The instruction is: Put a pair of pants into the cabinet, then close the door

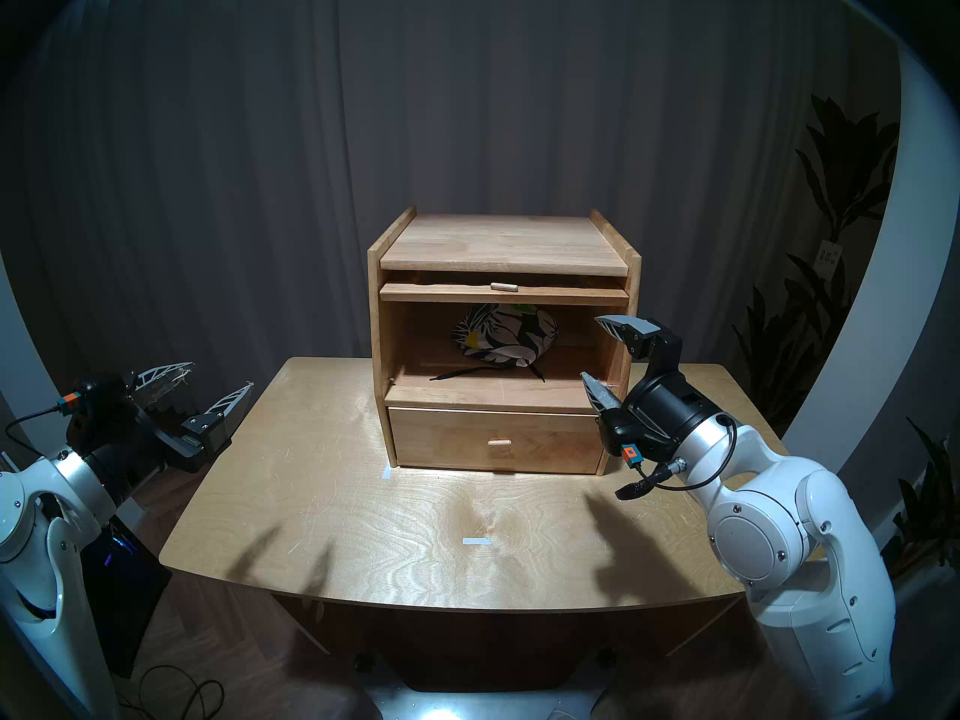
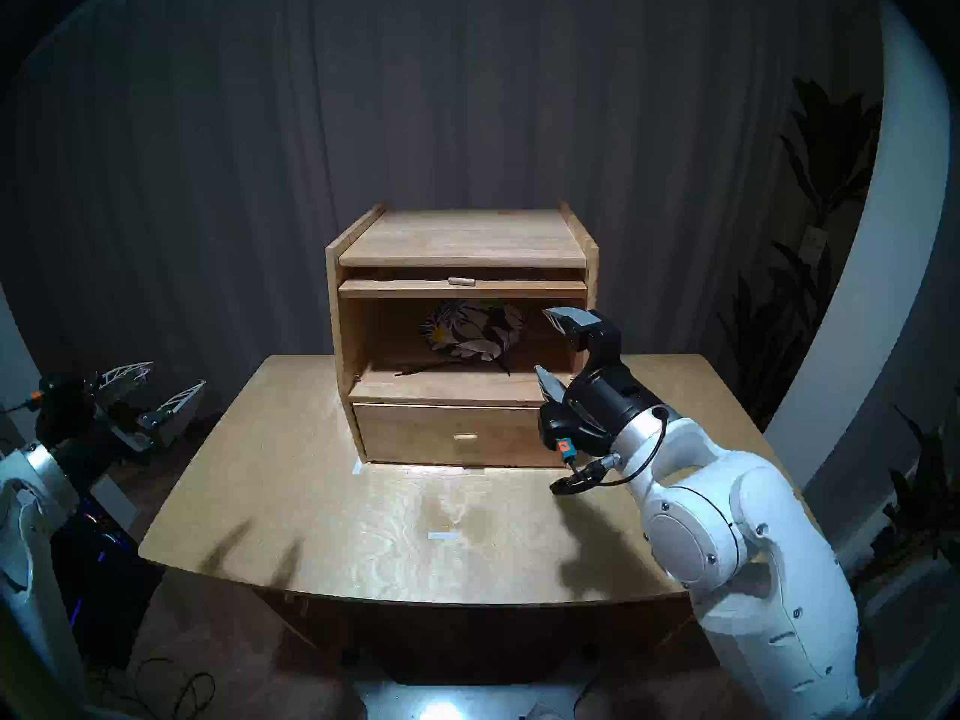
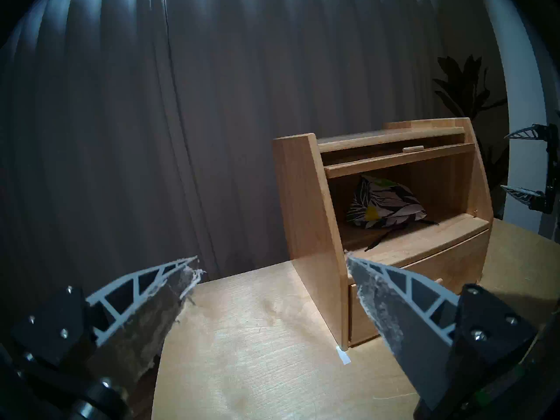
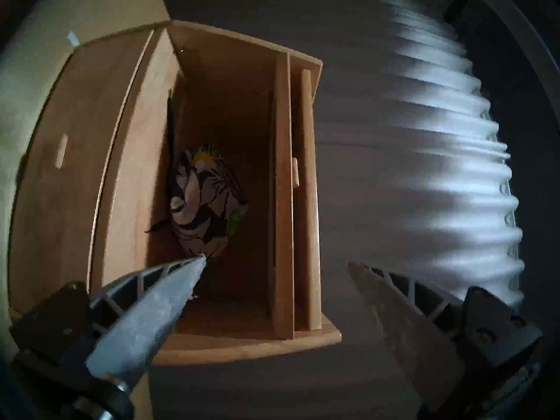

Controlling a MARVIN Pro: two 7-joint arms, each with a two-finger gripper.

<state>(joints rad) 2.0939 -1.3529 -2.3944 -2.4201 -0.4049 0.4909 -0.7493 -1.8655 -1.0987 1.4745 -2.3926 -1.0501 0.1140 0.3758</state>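
Right gripper (image 1: 597,350) agape | pants (image 1: 503,335) lengthwise left-right inside cabinet (image 1: 498,246)

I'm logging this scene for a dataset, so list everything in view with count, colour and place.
cabinet: one, light wood, back centre of the table.
door: one, wood with peg handle, raised flat under the cabinet top, open.
pair of pants: one, navy-and-white floral, inside the upper compartment, black drawstring trailing forward.
drawer: one, light wood with small knob, below the compartment, shut.
table: one, pale plywood.
tape marks: two, white, on the table.
curtain: grey, behind.
plants: dark, right.
left gripper: open, empty, beyond the table's left edge.
right gripper: open, empty, at the cabinet's right front.
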